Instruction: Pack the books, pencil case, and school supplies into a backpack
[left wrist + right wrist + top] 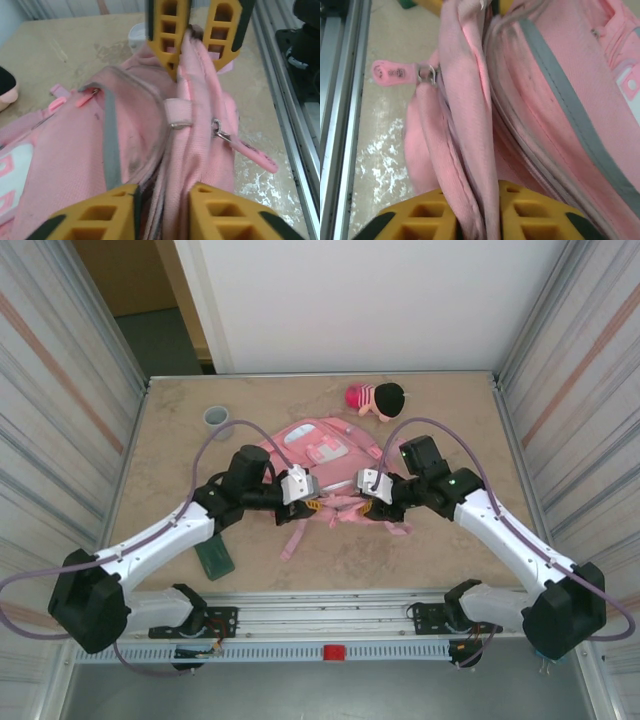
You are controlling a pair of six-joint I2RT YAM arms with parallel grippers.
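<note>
The pink backpack point(322, 452) lies at the middle of the table with its top edge toward the arms. My left gripper point(303, 490) is shut on a fold of pink fabric and zip edge at that top edge point(165, 192). My right gripper point(366, 485) is shut on a neighbouring pink fold point(477, 192); its yellow fingers point(167, 40) face mine in the left wrist view. A thin dark book point(214, 558) lies flat on the table beside the left arm. The pencil case is out of view.
A pink-and-black plush doll point(375, 397) lies at the back of the table. A small grey roll point(217, 417) stands at the back left. Loose pink straps point(295, 535) trail toward the metal rail point(330, 605) at the near edge. A zip pull point(390, 73) hangs from the backpack.
</note>
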